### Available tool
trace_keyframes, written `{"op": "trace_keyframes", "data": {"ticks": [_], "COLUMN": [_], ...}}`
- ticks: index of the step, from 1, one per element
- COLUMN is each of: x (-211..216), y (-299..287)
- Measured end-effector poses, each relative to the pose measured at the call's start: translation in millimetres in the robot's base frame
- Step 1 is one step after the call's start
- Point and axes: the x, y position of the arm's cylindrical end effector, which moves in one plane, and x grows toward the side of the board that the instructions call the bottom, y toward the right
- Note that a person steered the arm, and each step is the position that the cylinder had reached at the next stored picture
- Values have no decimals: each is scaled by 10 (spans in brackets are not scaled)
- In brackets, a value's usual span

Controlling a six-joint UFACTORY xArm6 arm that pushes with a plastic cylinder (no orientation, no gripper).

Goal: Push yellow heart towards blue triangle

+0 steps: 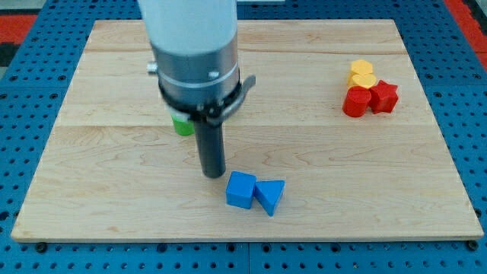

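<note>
The yellow heart (362, 74) lies at the view's upper right, touching a red cylinder (356, 101) below it. The blue triangle (269, 195) lies at the view's lower middle, touching a blue cube (241, 189) on its left. My tip (212, 174) is at the end of the dark rod, just up and left of the blue cube. It is far to the left of the yellow heart.
A red star-shaped block (384, 97) sits right of the red cylinder. A green block (183, 125) is partly hidden behind the rod and arm. The wooden board (114, 190) lies on a blue perforated table.
</note>
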Motion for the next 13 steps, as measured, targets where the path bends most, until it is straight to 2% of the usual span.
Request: {"op": "trace_keyframes", "data": {"ticks": [3,5,6,7,8,13], "x": [-115,-588,-1132,-1337,-1337,-1404], "y": [2180,3598,3656,3414,3031,1842]}}
